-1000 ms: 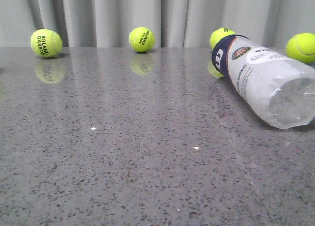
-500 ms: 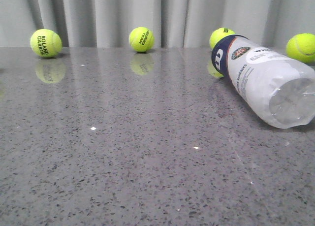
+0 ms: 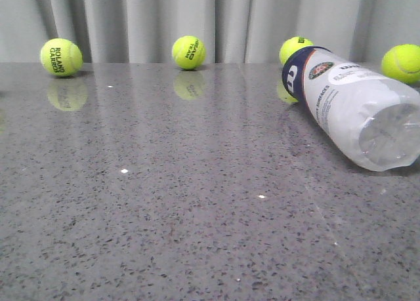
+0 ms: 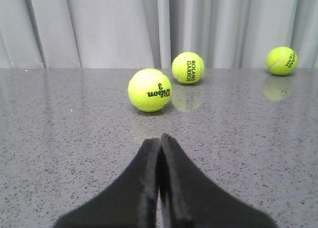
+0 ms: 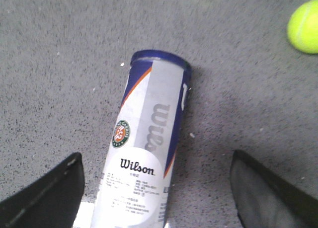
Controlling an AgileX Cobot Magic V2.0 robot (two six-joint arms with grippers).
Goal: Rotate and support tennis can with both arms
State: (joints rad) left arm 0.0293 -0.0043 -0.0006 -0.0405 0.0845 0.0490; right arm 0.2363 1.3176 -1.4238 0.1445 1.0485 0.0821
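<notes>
The tennis can (image 3: 354, 107) lies on its side at the right of the grey table, its navy end toward the back and its clear end toward me. In the right wrist view the can (image 5: 144, 153) runs between my wide-open right gripper (image 5: 156, 188), whose black fingers (image 5: 47, 193) stand apart from it on both sides, above it. My left gripper (image 4: 160, 153) is shut and empty, low over the table, pointing at a Wilson tennis ball (image 4: 149, 90). Neither gripper shows in the front view.
Several yellow-green tennis balls stand along the table's back edge by the grey curtain: one at far left (image 3: 61, 57), one in the middle (image 3: 189, 52), one behind the can (image 3: 294, 49), one at far right (image 3: 401, 63).
</notes>
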